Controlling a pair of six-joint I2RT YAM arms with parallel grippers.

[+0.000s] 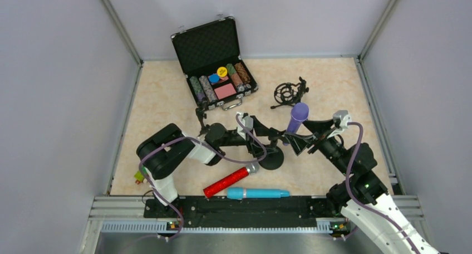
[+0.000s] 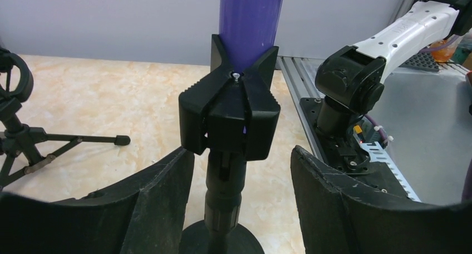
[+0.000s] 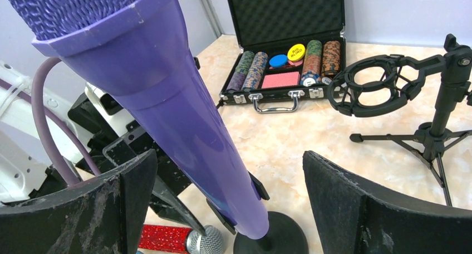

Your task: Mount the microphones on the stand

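The left gripper (image 2: 242,154) was open around the stand (image 2: 228,120). The right gripper (image 3: 229,156) was open around the purple microphone (image 3: 183,115) in it.

The only words I can read are "BIG BLIND", in dark letters on the round yellow chip (image 3: 296,52) lying in the open black case (image 3: 284,11) on the far side.

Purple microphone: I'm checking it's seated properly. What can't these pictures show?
- Left wrist view: purple microphone head cut off by top edge.
- Right wrist view: clip mostly hidden behind the microphone body.
- Top view: seating too small to judge.
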